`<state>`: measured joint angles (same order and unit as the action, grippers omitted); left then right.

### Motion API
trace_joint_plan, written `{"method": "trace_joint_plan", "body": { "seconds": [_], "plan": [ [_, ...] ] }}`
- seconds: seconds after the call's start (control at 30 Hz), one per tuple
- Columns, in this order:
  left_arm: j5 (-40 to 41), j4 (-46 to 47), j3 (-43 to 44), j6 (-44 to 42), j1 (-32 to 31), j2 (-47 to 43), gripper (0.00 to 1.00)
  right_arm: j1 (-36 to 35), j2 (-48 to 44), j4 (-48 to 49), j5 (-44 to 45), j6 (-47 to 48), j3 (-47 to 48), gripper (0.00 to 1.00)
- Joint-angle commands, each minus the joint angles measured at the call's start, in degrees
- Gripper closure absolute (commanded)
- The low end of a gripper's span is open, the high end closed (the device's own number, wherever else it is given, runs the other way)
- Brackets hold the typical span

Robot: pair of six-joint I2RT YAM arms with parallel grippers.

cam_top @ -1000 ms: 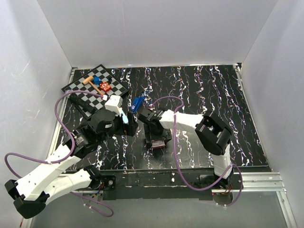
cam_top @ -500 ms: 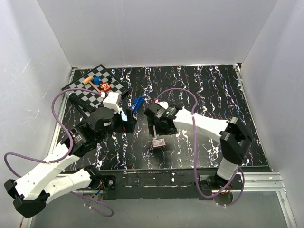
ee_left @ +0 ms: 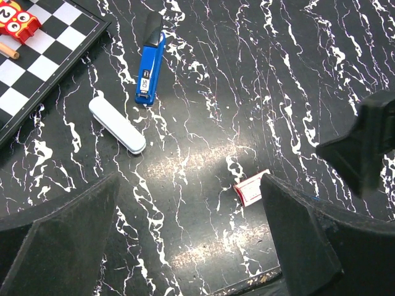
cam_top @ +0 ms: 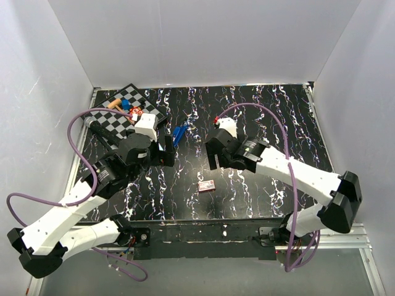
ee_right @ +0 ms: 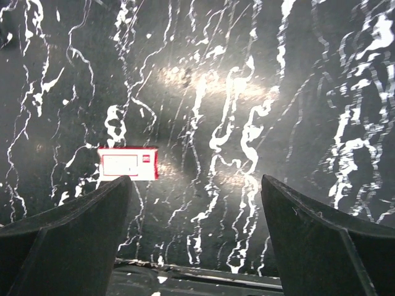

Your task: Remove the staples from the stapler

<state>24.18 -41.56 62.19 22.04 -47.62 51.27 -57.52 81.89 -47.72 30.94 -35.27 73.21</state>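
Note:
The slim blue stapler (ee_left: 150,68) lies flat on the black marbled table, seen too in the top view as the stapler (cam_top: 179,134), just beyond my left gripper (cam_top: 166,151). That left gripper (ee_left: 190,185) is open and holds nothing; it hovers nearer than the stapler. My right gripper (cam_top: 216,159) is to the right of the stapler, apart from it. In its wrist view the right gripper (ee_right: 196,182) is open over the table, with the red-and-white packet in sight. No staples show in any view.
A red-and-white flat packet (cam_top: 207,185) lies between the arms near the front edge, also the packet (ee_right: 128,163). A white oblong piece (ee_left: 116,124) rests near the stapler. A chessboard (cam_top: 120,114) with small toys sits at the far left.
My right gripper has lifted off the packet and drawn back and right, its jaws a little wider. The packet stays on the table. My left gripper has shifted slightly away, still open.

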Motion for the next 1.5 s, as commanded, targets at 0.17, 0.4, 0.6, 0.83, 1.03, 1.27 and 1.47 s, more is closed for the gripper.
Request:
{"method": "trace_joint_plan", "body": {
  "seconds": [0.17,0.4,0.6,0.83,1.03,1.27,1.47],
  "plan": [
    [1.9,4.4,2.4,-1.2,0.2,1.2,0.02,-0.1,-6.8,-4.7,15.7,5.3,1.8,0.06],
    [3.0,6.8,3.9,-2.3,0.2,3.5,0.02,1.3,-10.9,-9.9,24.4,3.5,3.9,0.03],
    [1.3,8.8,5.8,-3.4,0.2,6.5,0.02,9.1,-17.3,-6.1,18.8,6.3,0.9,0.03],
    [-0.6,11.0,7.3,-4.6,0.2,9.0,0.02,17.6,-19.4,-3.2,10.7,9.2,-0.5,0.03],
    [-1.2,11.8,7.7,-5.3,0.2,8.8,0.02,18.6,-16.5,-3.5,10.5,9.8,1.4,0.03],
    [-1.2,12.1,7.9,-6.1,0.2,7.8,0.02,18.8,-16.4,-1.0,7.8,10.1,2.6,0.03],
    [-0.4,12.4,7.2,-6.7,0.2,6.2,0.02,18.9,-17.4,-0.6,7.7,10.6,2.9,0.03]
  ]
}}
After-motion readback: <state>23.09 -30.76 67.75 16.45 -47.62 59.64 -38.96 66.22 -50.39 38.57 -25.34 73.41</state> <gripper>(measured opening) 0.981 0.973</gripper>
